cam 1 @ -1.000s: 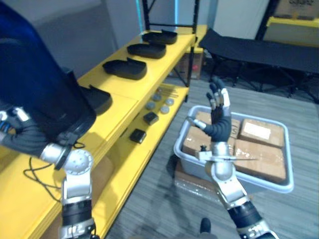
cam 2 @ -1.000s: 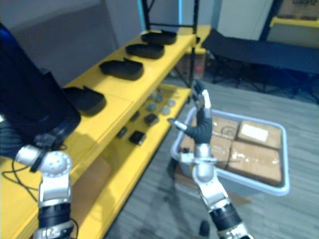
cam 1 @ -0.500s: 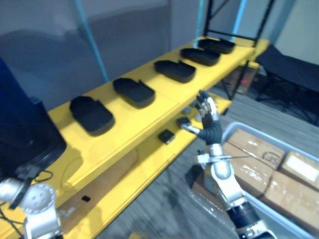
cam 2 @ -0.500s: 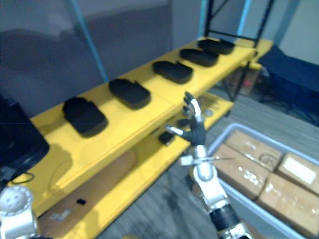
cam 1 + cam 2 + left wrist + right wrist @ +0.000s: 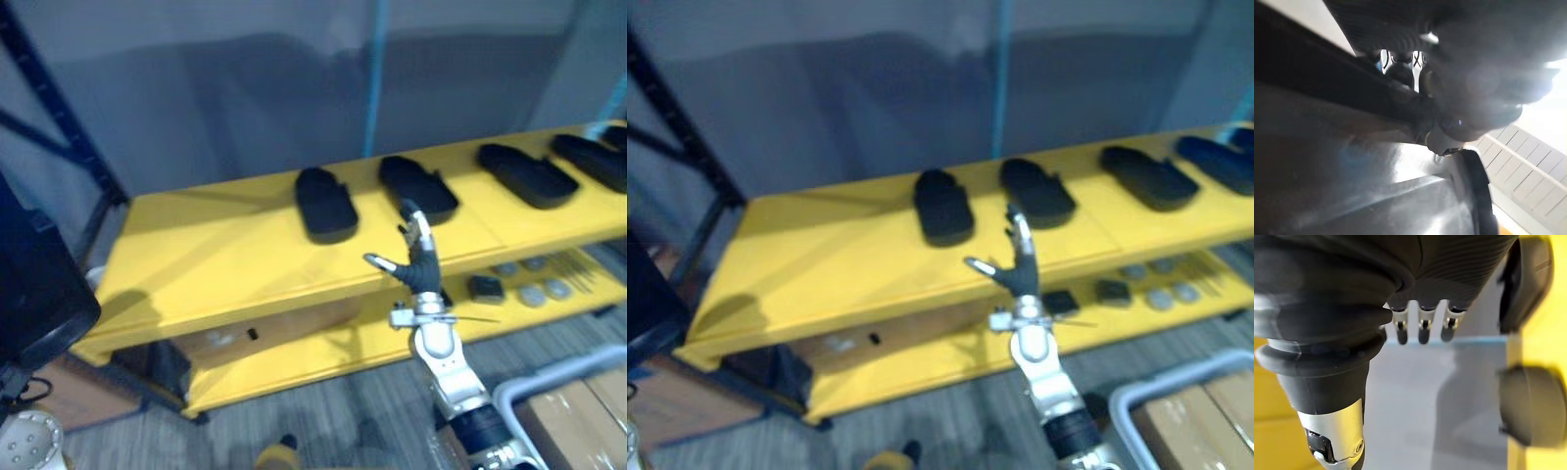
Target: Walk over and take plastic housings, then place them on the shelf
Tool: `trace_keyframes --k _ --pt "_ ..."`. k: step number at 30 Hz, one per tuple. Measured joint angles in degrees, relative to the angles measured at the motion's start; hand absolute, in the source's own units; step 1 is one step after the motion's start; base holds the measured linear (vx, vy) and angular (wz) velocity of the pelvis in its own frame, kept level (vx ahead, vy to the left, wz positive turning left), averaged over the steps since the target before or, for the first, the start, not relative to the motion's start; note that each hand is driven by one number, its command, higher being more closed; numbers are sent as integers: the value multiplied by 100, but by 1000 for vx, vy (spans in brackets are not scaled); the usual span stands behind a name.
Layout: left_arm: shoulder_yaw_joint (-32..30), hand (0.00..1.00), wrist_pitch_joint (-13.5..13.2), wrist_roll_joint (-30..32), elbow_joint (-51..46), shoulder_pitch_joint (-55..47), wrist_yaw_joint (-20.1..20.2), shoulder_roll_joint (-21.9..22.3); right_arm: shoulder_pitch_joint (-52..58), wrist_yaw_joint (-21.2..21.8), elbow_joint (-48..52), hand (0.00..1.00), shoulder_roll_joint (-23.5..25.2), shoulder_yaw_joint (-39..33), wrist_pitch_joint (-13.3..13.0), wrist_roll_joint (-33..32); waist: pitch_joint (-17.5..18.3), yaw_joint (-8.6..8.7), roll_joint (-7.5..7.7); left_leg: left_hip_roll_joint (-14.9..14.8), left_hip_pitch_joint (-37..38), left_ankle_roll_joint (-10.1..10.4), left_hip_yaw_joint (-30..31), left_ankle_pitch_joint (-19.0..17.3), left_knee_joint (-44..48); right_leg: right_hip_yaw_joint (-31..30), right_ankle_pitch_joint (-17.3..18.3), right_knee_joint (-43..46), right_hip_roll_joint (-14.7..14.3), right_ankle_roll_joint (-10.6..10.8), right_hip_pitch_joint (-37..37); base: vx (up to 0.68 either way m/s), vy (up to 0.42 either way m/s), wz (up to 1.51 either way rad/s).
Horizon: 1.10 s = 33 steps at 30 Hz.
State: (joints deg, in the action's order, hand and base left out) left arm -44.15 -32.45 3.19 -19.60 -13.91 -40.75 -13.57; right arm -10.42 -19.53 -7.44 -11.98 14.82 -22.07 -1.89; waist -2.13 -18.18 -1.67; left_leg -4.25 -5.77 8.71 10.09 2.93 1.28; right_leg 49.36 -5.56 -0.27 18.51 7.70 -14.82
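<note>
Several black plastic housings lie in a row on the yellow shelf's top board [image 5: 216, 245]; the nearest are one [image 5: 326, 204] and its neighbour [image 5: 418, 188], with more [image 5: 527, 174] off to the right. My right hand [image 5: 419, 259] is raised in front of the shelf edge, fingers straight, holding nothing. Its wrist view shows the fingers [image 5: 1420, 330] straight, with two housings [image 5: 1528, 279] [image 5: 1533, 406] beyond them. A large dark object [image 5: 39, 294] looms close at the left edge. My left hand [image 5: 1469, 58] is a dark close mass against it.
The lower shelf board carries small black boxes [image 5: 486, 287] and grey discs [image 5: 534, 294]. A grey bin's rim [image 5: 549, 387] with cardboard boxes [image 5: 588, 421] sits on the floor at lower right. A dark upright post [image 5: 59, 127] stands at the left.
The camera has swung left along the shelf, so the bin and far housings slid to the right edge. My right hand stays raised and open.
</note>
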Motion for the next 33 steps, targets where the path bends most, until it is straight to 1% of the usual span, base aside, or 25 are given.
trace_keyframes --k 4,5,7,9,10,11,12,14,15,16,17,18,19,21,22,23,24,25,26,27,28,29,30,32,33 --pt "29 100 -36 -71 0 -77 94 -1 -133 73 2 0 62 -21 -11 55 -115 33 120 -57 120 -12 -106 85 -230 -202 289 146 49 45 95 -6 -7 -7" --pt "45 100 -49 -44 -1 -77 139 -6 -164 79 9 0 70 -66 -11 54 -248 88 95 -89 176 -12 -138 115 -315 -260 384 198 48 126 111 -32 -14 -7" --pt "47 100 -100 -43 -1 -67 199 -7 -164 80 14 0 63 -147 -11 55 -264 170 146 -124 174 5 -149 168 -396 -313 447 274 49 153 205 -26 -11 -6" --pt "66 100 -132 -54 -24 34 331 -9 -161 70 22 0 56 -382 -21 59 -334 190 201 -116 168 0 -147 207 -474 -375 565 505 134 88 296 8 6 3" --pt "113 100 -146 -82 -109 86 446 -24 -115 62 23 0 52 -548 -46 52 -380 195 243 -65 176 -11 -135 198 -472 -372 652 710 247 -50 338 52 19 13" --pt "204 100 -175 -108 -222 91 546 -79 -63 59 28 0 40 -620 -75 53 -417 205 308 0 183 -45 -120 171 -463 -386 649 910 367 -78 355 82 72 33" --pt "367 100 -252 -98 -294 127 646 -210 43 60 35 0 15 -689 -86 56 -441 252 347 19 230 -68 -38 166 -427 -510 538 1372 517 -126 452 86 151 36" --pt "553 100 -262 -77 -304 162 741 -435 104 76 36 0 6 -674 -122 59 -483 291 393 11 270 -105 -4 142 -312 -1041 348 2025 672 -363 706 63 222 26" --pt "709 100 -248 -47 -293 206 759 -581 109 105 44 0 43 -659 -210 93 -500 327 422 4 305 -177 -27 93 -230 -1540 75 2400 700 -621 904 97 222 10" --pt "878 100 -208 -38 -259 311 761 -663 107 167 60 0 46 -681 -314 95 -543 347 397 -24 409 -263 -30 37 -198 -2051 -365 2769 709 -577 1097 102 174 11" --pt "945 100 -199 -40 -222 379 762 -684 108 208 64 0 43 -693 -375 94 -595 386 316 -49 449 -305 8 10 -184 -2274 -391 2949 701 -552 1201 75 76 20" --pt "1002 100 -167 -49 -84 566 755 -737 107 263 108 0 41 -697 -473 96 -606 539 298 -116 474 -418 187 -63 -178 -2583 474 3217 553 -336 1368 -25 11 39" --pt "1070 100 -98 -75 111 787 755 -780 108 337 215 0 32 -733 -525 97 -614 656 286 -126 467 -448 319 -91 -182 -2749 1109 3179 340 -399 1493 -80 -1 43" --pt "1169 100 49 -112 436 1159 765 -853 88 427 358 0 18 -858 -596 98 -622 767 272 -115 462 -450 396 -108 -194 -3042 1433 2513 -42 -380 1592 -209 -30 36" --pt "1240 100 131 -197 576 1382 798 -847 106 475 454 0 -38 -968 -633 94 -643 876 243 -98 410 -428 537 -123 -190 -3383 1489 1902 -309 -377 1583 -239 -58 46" --pt "1308 100 155 -273 623 1476 803 -847 113 480 488 0 -95 -1019 -644 94 -648 937 234 -86 345 -417 608 -130 -167 -3582 1498 1621 -437 -393 1580 -245 -126 77" --pt "1453 100 215 -324 690 1675 840 -843 151 502 566 0 -201 -1202 -646 93 -655 1041 254 -21 163 -353 740 -174 -128 -4080 1640 1129 -718 -378 1527 -174 -186 103" --pt "1565 100 236 -332 694 1790 889 -811 198 522 665 0 -259 -1415 -647 90 -679 1167 305 95 50 -343 844 -180 -104 -4394 1726 953 -859 -135 1439 -123 -237 136" --pt "1652 100 231 -332 689 1803 1005 -713 259 532 725 0 -309 -1654 -662 78 -698 1279 291 70 58 -370 817 -182 -127 -4435 1703 1006 -872 -49 1421 1 -260 132" --pt "1721 100 221 -338 659 1754 1179 -555 352 564 731 0 -388 -1921 -674 25 -744 1271 219 79 76 -373 621 -178 -5 -4247 1626 1159 -808 -31 1348 99 -259 104" --pt "1730 100 216 -339 577 1646 1301 -447 370 577 731 0 -485 -2069 -674 -44 -739 1252 42 -10 189 -211 549 -39 -5 -4071 1641 1245 -873 7 1202 132 -225 60" --pt "1740 100 222 -342 516 1578 1350 -425 369 577 733 0 -504 -2072 -675 -78 -719 1240 27 -29 228 -152 514 -9 -43 -4021 1636 1251 -899 16 1154 202 -176 48" --pt "1805 100 223 -342 384 1512 1435 -408 361 576 762 0 -532 -2053 -683 -76 -662 1241 -27 -53 271 -10 457 83 -134 -3886 1619 1248 -940 27 1034 178 -109 41" --pt "1877 100 218 -336 201 1510 1512 -413 250 513 780 0 -536 -1965 -682 -48 -619 1234 -71 -103 278 44 304 152 -232 -3725 1619 1243 -986 26 948 179 -91 45" --pt "1900 100 213 -339 163 1506 1525 -416 190 428 787 0 -535 -1875 -682 24 -611 1221 -25 -123 289 34 260 206 -296 -3681 1619 1217 -1000 26 930 156 -65 30"
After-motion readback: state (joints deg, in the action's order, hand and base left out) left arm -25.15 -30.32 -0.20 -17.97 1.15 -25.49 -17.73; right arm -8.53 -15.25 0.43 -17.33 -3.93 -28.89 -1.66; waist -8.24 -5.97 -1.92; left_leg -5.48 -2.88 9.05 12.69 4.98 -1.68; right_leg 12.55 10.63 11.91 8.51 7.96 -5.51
